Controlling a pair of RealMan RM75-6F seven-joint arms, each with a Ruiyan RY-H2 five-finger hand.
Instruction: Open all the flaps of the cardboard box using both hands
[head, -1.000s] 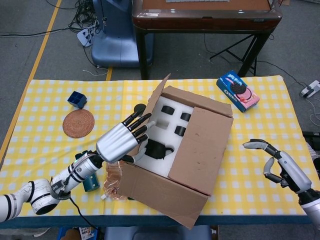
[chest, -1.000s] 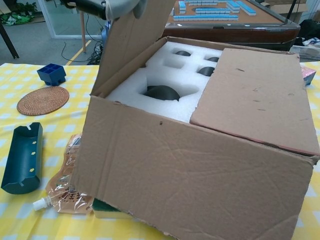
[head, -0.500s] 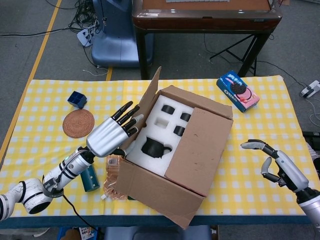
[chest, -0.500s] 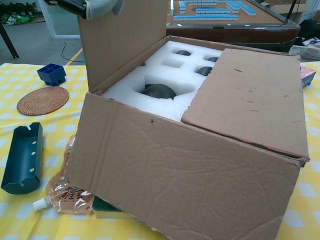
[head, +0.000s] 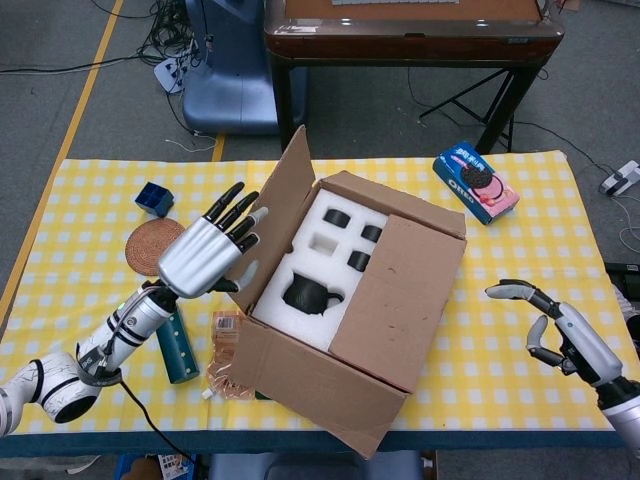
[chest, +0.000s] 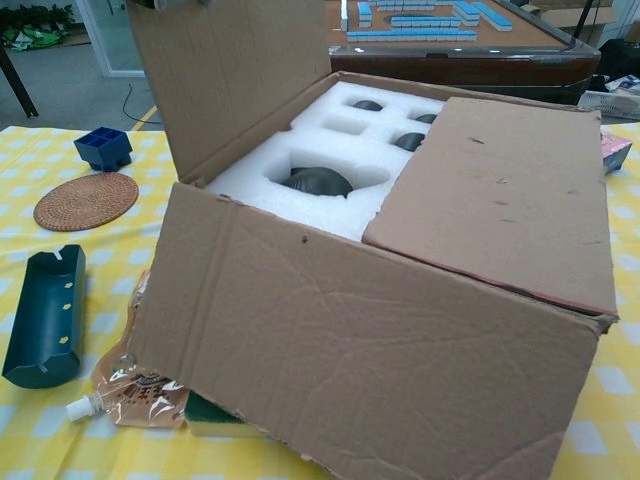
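1. Right hand (head: 560, 335), lower right of the head view: fingers loosely spread, grasping nothing, well apart from the box.
2. Cardboard box (head: 330, 385), frame centre on the surface (head: 500, 260): the right flap (head: 400, 295) lies closed over the foam, long axis running near to far, its free edge facing left.
3. Left hand (head: 205, 252), fingers extended, presses the raised left flap (head: 278, 215) outward; open room lies left.

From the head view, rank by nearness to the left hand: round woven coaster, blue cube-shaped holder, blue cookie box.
1. Round woven coaster: just beside the left hand, on its outer side.
2. Blue cube-shaped holder: farther back and outward.
3. Blue cookie box: far across, past the cardboard box.
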